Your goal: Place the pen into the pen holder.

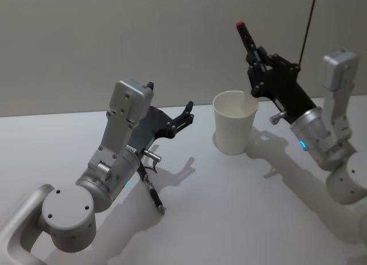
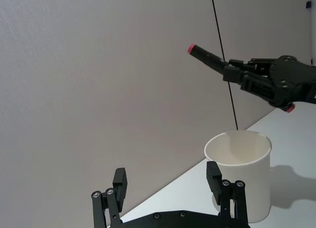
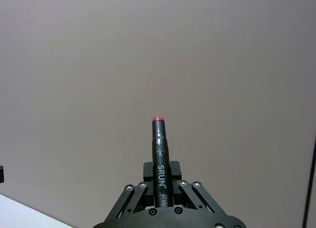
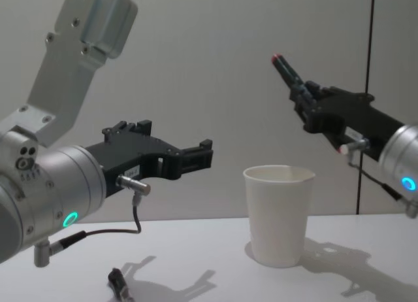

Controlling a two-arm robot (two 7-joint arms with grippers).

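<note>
My right gripper is shut on a black pen with a red end. It holds the pen tilted, red end up, above and just right of the pen holder, a white paper cup standing upright on the table. In the right wrist view the pen sticks out between the closed fingers. From the chest view the pen is well above the cup's rim. My left gripper is open and empty, raised to the left of the cup.
A second black pen lies on the white table below my left gripper; its end also appears in the chest view. A thin dark cable hangs down the grey wall behind the cup.
</note>
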